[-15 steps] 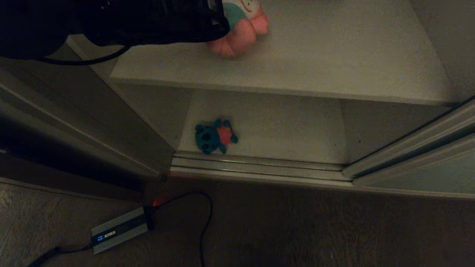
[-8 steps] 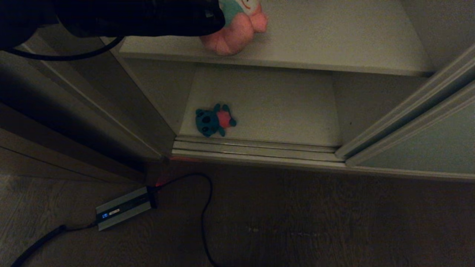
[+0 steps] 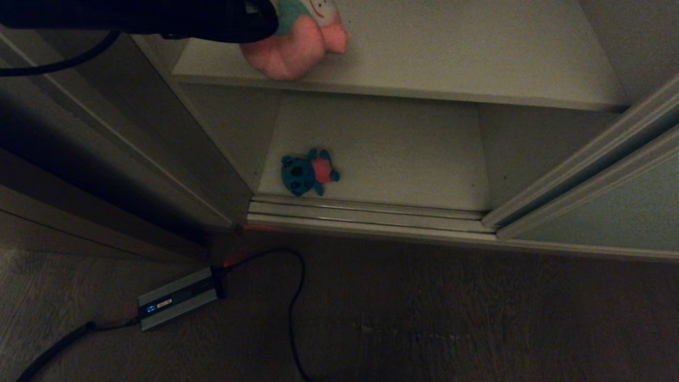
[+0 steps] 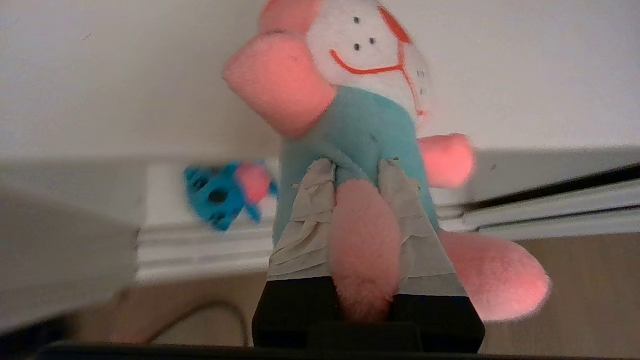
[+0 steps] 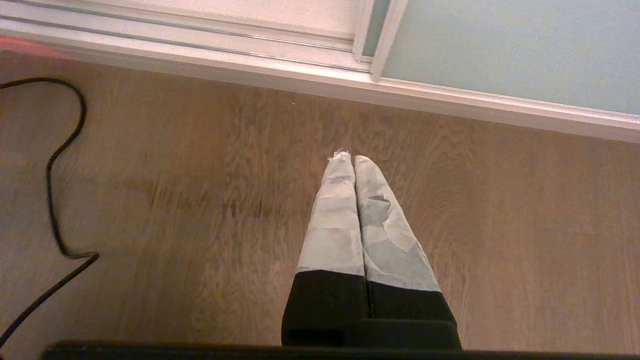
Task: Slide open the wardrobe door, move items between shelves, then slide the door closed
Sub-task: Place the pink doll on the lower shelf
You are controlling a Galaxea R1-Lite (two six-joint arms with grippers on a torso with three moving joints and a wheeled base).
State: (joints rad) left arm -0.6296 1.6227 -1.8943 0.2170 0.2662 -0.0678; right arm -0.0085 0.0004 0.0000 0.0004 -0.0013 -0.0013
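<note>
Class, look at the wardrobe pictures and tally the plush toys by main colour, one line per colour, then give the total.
Pink plush toy, gripped by the left end effector over the upper shelf: 1
Blue plush toy, lying on the lower shelf: 1
Total: 2

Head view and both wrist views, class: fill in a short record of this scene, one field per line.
left pincer: shut on pink plush toy, above the upper shelf
right pincer: shut, empty, over the wooden floor
blue plush toy: lying on lower shelf
sliding door: open
</note>
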